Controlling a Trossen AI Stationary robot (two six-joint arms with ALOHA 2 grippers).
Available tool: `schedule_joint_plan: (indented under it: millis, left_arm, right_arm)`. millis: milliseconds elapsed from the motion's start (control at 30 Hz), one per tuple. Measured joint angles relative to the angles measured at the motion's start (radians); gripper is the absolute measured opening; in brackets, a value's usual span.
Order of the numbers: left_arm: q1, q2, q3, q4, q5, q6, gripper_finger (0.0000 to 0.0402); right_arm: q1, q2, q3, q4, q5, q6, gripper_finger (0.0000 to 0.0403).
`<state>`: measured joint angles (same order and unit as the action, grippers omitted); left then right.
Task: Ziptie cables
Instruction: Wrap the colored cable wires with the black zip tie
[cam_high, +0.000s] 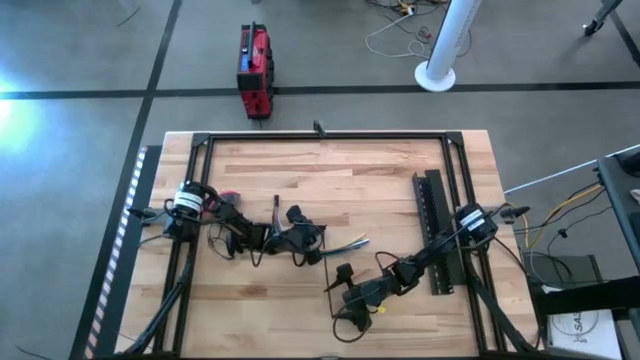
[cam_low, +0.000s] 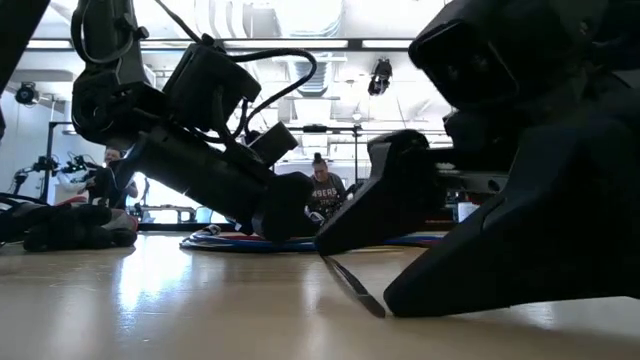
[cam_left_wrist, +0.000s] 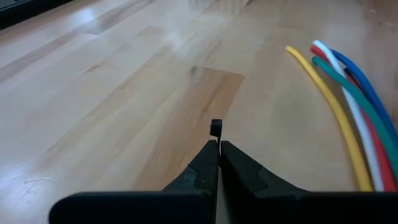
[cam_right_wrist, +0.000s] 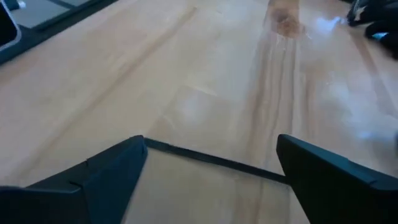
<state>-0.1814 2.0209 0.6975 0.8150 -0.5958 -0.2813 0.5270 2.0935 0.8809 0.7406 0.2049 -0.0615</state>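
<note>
- ziptie (cam_right_wrist: 214, 160) lies flat between the spread fingers of the right gripper (cam_right_wrist: 211, 168), ends hidden.
- left gripper (cam_left_wrist: 219, 149) pinched closed beside the cables (cam_left_wrist: 348, 118), which run out of frame.

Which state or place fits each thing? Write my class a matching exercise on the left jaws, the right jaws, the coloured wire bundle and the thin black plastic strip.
Things:
1. left jaws
2. right jaws
3. bundle of thin coloured cables
4. thin black plastic ziptie

States or places:
A. flat on the wood, between the open jaws
B. shut
C. open
D. on the wood near the shut jaws

Pairs: 1-B; 2-C; 3-D; 4-A
</note>
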Motion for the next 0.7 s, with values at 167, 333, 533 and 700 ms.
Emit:
schedule_joint_plan:
  millis: [167, 333, 533, 700]
  left_arm:
    - [0.002, 0.0, 0.0, -0.004, -0.032, -0.03, 0.0]
    - [0.002, 0.0, 0.0, -0.004, -0.032, -0.031, 0.0]
    - [0.002, 0.0, 0.0, -0.02, -0.026, -0.032, 0.0]
    - [0.002, 0.0, 0.0, -0.021, -0.02, -0.033, 0.0]
  right_arm:
    - [0.001, 0.035, 0.013, 0.014, -0.004, 0.074, 0.0358]
    - [0.002, 0.043, 0.017, 0.004, 0.037, 0.048, 0.0357]
    - [0.004, 0.009, 0.018, -0.068, 0.123, -0.099, 0.0357]
    - [-0.013, 0.001, 0.015, -0.085, 0.135, -0.156, 0.0357]
